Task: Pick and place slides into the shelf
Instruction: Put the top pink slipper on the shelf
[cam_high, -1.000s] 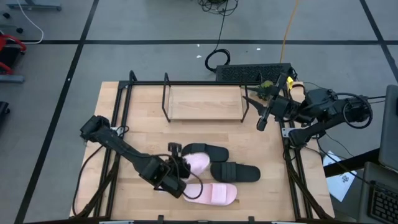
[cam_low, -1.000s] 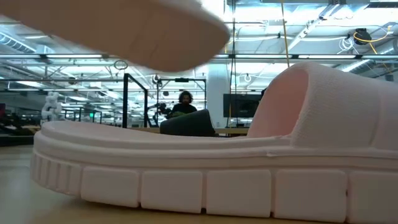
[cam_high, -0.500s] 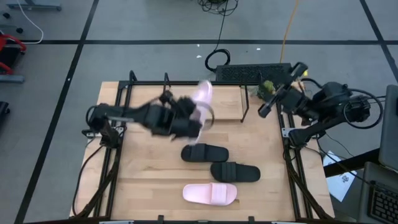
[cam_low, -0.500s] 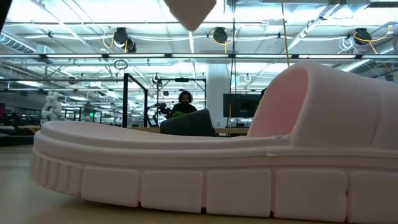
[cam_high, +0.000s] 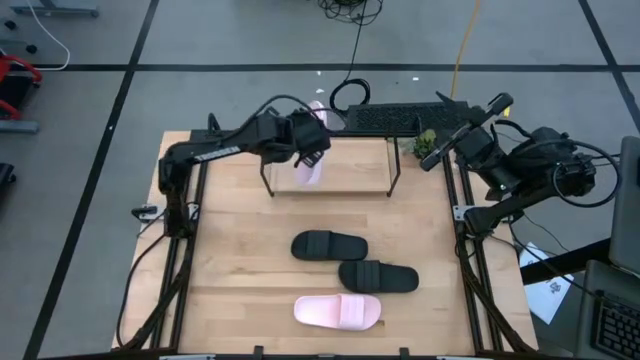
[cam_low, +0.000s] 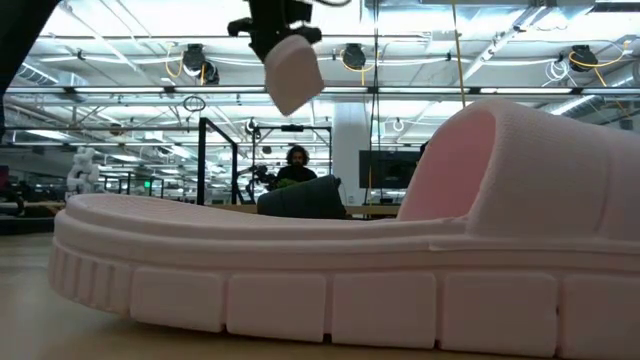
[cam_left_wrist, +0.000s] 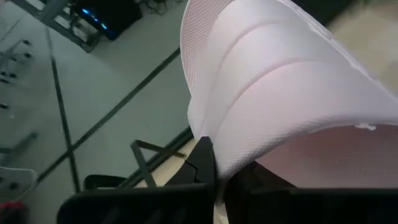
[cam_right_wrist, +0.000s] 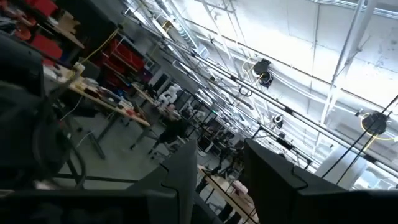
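Note:
My left gripper (cam_high: 304, 138) is shut on a pale pink slide (cam_high: 313, 158) and holds it in the air above the left part of the shelf (cam_high: 345, 178). In the low view this slide (cam_low: 293, 72) hangs high up. The shelf is a black rod frame with a light wood base. Two black slides (cam_high: 329, 245) (cam_high: 378, 277) and the second pink slide (cam_high: 338, 311) lie sole-down on the table nearer me. That pink slide (cam_low: 330, 270) fills the low view. My right gripper (cam_high: 434, 156) is open, raised at the table's far right corner, and its fingers (cam_right_wrist: 183, 177) point about level, tipped only a little upward. My left gripper pinches the pink slide by its wide strap (cam_left_wrist: 214, 134), with one finger (cam_left_wrist: 202, 163) on the strap's outer face and the other under it. The slide is lifted clear. It hangs tipped on edge below the fingers, its length running near to far.
Black rails run along the table's left (cam_high: 185, 250) and right (cam_high: 470, 270) sides. A dark perforated box (cam_high: 400, 118) sits behind the shelf, and a small green thing (cam_high: 428, 140) sits beside the shelf's right end. The shelf's upright end bars (cam_high: 266, 160) stand beside the held slide. A person (cam_low: 297, 165) sits far behind.
My left gripper has carried the pink slide from among the other slides at mid-table up and toward the far edge, to above the shelf. The slide has been lifted clear and tipped on edge. My right arm has drawn back toward the far right and tipped upward.

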